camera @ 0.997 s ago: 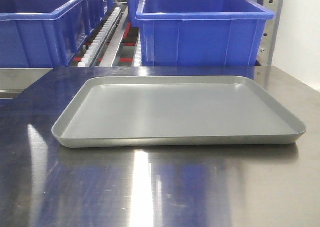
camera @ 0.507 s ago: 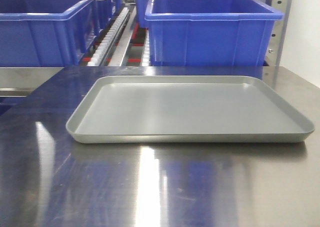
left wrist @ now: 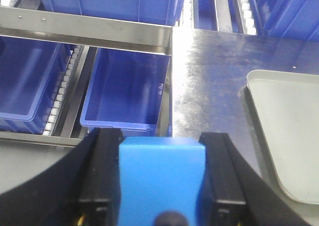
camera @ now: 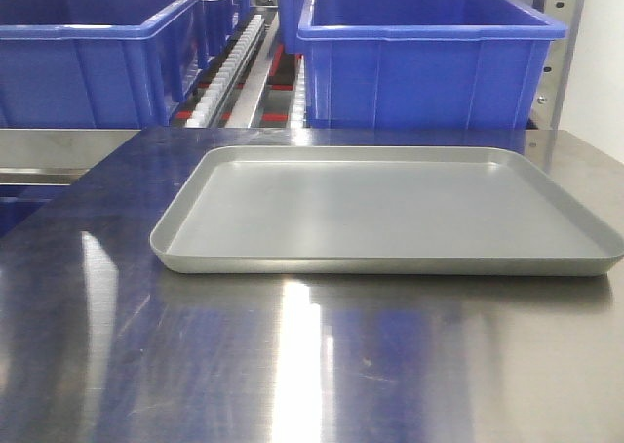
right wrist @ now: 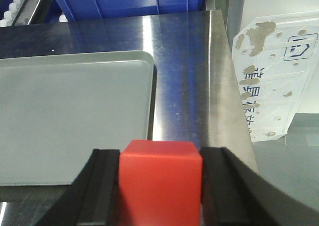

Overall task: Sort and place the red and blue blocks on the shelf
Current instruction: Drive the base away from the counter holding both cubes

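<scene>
Bright overhead light w/ glare streaks on tabletop [camera: 292, 365].

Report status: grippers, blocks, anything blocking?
Left gripper shut on blue block. Right gripper shut on red block, at grey tray edge. Shelf rail ahead of left, blue bins around it. No obstruction seen.

The front of the tabletop [camera: 292, 365] ahead of the grey tray [camera: 390, 265] is open to you; only the tray's low rim crosses the middle. Along the back edge tall blue bins [camera: 429, 62] block the way, with a narrow roller track [camera: 229, 72] between them. Off the left edge, below your left gripper [left wrist: 162, 149] clamping the blue block [left wrist: 162, 181], the shelf rail [left wrist: 84, 29] crosses over a lower bin [left wrist: 124, 91]; below the right gripper [right wrist: 159, 154] clamping the red block [right wrist: 160, 186], the strip between tray and right edge is free.
</scene>
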Robot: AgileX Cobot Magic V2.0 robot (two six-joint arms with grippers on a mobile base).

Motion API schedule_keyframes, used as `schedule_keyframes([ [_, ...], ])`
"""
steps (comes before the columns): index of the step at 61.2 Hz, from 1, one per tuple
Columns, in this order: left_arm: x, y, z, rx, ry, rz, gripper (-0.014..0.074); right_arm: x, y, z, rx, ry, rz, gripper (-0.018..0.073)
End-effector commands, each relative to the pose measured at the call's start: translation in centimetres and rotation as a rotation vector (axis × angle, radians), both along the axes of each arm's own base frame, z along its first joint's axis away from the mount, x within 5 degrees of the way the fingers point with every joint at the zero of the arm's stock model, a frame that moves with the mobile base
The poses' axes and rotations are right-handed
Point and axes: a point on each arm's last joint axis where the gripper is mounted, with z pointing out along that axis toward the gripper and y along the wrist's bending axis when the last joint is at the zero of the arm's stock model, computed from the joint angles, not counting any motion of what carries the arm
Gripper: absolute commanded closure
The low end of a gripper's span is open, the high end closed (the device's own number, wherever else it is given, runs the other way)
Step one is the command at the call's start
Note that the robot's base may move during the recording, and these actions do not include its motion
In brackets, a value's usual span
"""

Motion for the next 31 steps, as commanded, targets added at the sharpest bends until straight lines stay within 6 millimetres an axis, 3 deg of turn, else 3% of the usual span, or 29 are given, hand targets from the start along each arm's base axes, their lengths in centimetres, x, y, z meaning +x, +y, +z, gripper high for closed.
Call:
schedule_keyframes([
  [1, 0.21, -0.11, 1.68, -0.022, -0.109, -0.004, 0.0461, 0.26, -0.15, 1.65, -0.001, -0.107, -0.016, 0.0501],
  [31, 0.21, -0.11, 1.68, -0.022, -0.109, -0.004, 0.0461, 0.26, -0.15, 1.65, -0.001, -0.107, -0.016, 0.0501],
])
